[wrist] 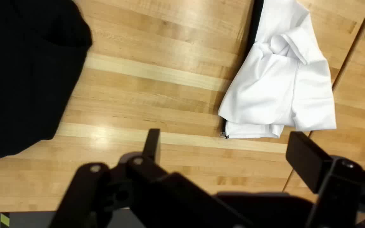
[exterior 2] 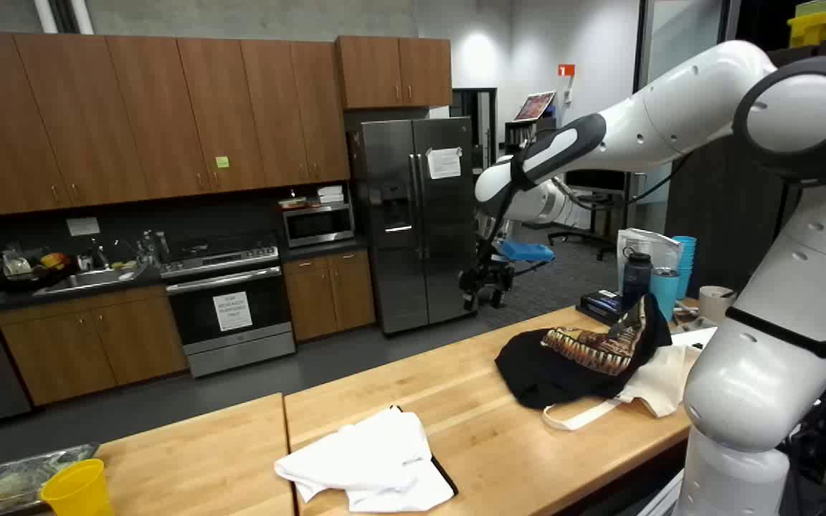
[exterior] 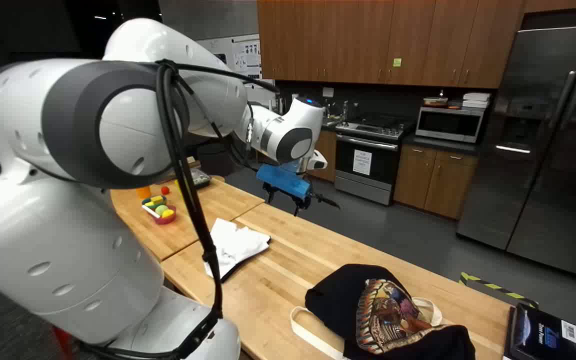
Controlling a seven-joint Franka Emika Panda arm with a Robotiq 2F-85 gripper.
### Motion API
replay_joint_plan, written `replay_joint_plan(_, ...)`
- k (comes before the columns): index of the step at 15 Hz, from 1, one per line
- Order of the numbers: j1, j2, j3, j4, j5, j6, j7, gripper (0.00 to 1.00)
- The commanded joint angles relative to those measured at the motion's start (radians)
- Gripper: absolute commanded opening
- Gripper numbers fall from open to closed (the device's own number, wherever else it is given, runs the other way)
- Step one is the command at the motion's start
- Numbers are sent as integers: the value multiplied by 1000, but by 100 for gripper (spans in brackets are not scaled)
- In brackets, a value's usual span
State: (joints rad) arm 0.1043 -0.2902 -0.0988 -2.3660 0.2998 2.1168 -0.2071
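My gripper point(wrist: 223, 148) is open, with its two dark fingers wide apart and nothing between them. It hangs above the wooden table point(wrist: 157, 95), near its far edge, and shows in both exterior views point(exterior: 284, 206) point(exterior 2: 483, 301). The nearest thing in the wrist view is a crumpled white cloth point(wrist: 274, 88) with a black edge, lying beyond the fingertips and untouched. The cloth also shows in both exterior views point(exterior: 238, 245) point(exterior 2: 370, 459). A black bag point(wrist: 27, 79) with a colourful printed panel and cream straps lies on the table, also in both exterior views point(exterior: 343, 290) point(exterior 2: 542, 373).
A red bowl point(exterior: 165, 218) with toy food and an orange-yellow cup point(exterior 2: 76, 491) stand at one table end, near a clear-lidded tray point(exterior 2: 19, 476). A black box point(exterior: 548, 330), dark bottle point(exterior 2: 635, 276) and stacked blue cups point(exterior 2: 684, 261) stand at the other end.
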Motion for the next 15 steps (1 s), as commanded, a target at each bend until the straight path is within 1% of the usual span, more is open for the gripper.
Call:
replay_joint_plan(1,-21,0,20,2,6,-4,-5,100)
replay_joint_plan(7,-21,0,20,3,6,-4,-5,100)
replay_joint_plan(8,-6,17,23,35,22,4,-43,100)
replay_joint_plan(9,5,54,51,101,-36,-22,-57,100)
replay_joint_plan(10,12,84,73,156,-70,-52,-56,100)
replay_joint_plan(11,18,130,108,239,-118,-98,-16,100)
replay_joint_plan(12,24,163,132,292,-156,-124,-9,100)
replay_joint_plan(15,49,294,195,475,-227,-219,-57,100)
